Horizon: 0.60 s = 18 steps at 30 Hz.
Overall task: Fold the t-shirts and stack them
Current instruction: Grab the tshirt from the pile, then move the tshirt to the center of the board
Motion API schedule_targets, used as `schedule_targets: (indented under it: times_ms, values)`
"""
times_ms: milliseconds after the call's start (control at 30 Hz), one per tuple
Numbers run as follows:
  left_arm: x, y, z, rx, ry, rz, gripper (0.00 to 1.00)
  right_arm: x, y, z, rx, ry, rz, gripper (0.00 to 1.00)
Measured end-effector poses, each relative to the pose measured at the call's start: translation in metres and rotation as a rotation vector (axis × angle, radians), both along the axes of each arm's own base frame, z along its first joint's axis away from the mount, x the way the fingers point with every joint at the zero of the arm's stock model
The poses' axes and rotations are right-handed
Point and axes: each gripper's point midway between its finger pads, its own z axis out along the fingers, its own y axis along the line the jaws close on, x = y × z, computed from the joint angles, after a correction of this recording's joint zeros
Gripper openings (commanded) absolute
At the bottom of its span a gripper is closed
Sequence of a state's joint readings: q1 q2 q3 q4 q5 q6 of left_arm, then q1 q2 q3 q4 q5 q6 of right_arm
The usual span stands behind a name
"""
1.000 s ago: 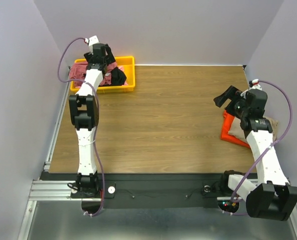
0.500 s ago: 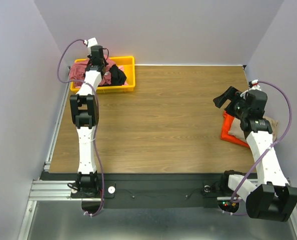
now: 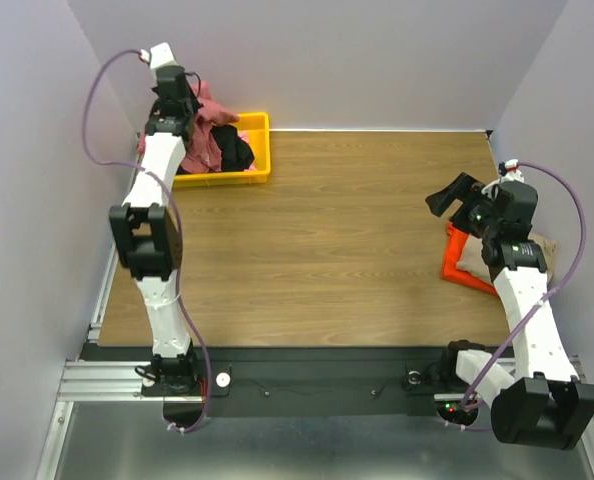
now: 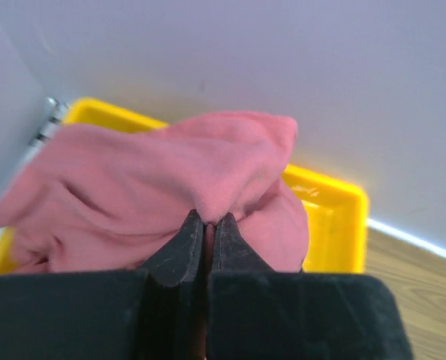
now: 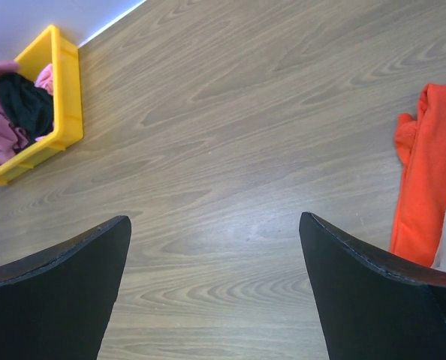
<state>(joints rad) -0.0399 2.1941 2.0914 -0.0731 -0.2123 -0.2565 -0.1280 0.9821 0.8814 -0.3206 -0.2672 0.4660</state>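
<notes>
Pinching a fold of the red shirt [image 4: 170, 172], the left end effector [image 4: 206, 221] is shut tight on the cloth. The shirt is held up over the yellow bin [image 4: 336, 206] in the far left corner of the table [image 3: 337, 230]. Only a small fold is gripped, most likely so that just this one shirt is pulled out. Its lower part hangs down into the bin, where a black shirt [image 3: 235, 150] is seen lying. The right end effector [image 5: 214, 219] is spread wide with nothing in it and is held above the table, maybe so that help can be given soon. Near it, at the right edge, an orange shirt [image 5: 426, 165] and a tan shirt [image 3: 482, 262] are laid together, touching, like a pile being made. The middle of the table may be meant for folding
</notes>
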Motion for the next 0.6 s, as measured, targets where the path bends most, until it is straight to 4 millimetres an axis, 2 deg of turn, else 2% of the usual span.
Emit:
schedule_targets:
  times_ms: [67, 133, 167, 233, 300, 400, 467, 600]
  values:
    - [-0.028, 0.0, 0.053, 0.005, -0.067, 0.005, 0.0, -0.002, 0.002, 0.003, 0.005, -0.009, 0.006, 1.0]
    - [-0.063, -0.004, 0.118, 0.009, -0.171, -0.002, 0.0, -0.005, 0.005, 0.006, 0.01, -0.022, 0.017, 1.0]
    - [-0.086, -0.008, 0.157, 0.011, -0.238, -0.007, 0.0, -0.006, 0.007, 0.007, 0.012, -0.026, 0.025, 1.0]
    - [-0.126, -0.02, 0.225, 0.014, -0.375, -0.031, 0.0, -0.011, 0.01, 0.008, 0.017, -0.035, 0.04, 1.0]
    - [-0.163, -0.038, 0.278, 0.008, -0.491, -0.072, 0.0, -0.014, 0.013, 0.01, 0.022, -0.042, 0.056, 1.0]
    - [-0.213, -0.062, 0.333, 0.001, -0.62, -0.138, 0.0, -0.019, 0.018, 0.016, 0.028, -0.062, 0.084, 1.0]
    - [-0.239, -0.1, 0.349, -0.022, -0.657, -0.235, 0.0, -0.023, 0.022, 0.021, 0.032, -0.08, 0.106, 1.0]
    - [-0.275, -0.15, 0.36, -0.06, -0.682, -0.393, 0.0, -0.029, 0.026, 0.029, 0.032, -0.105, 0.127, 1.0]
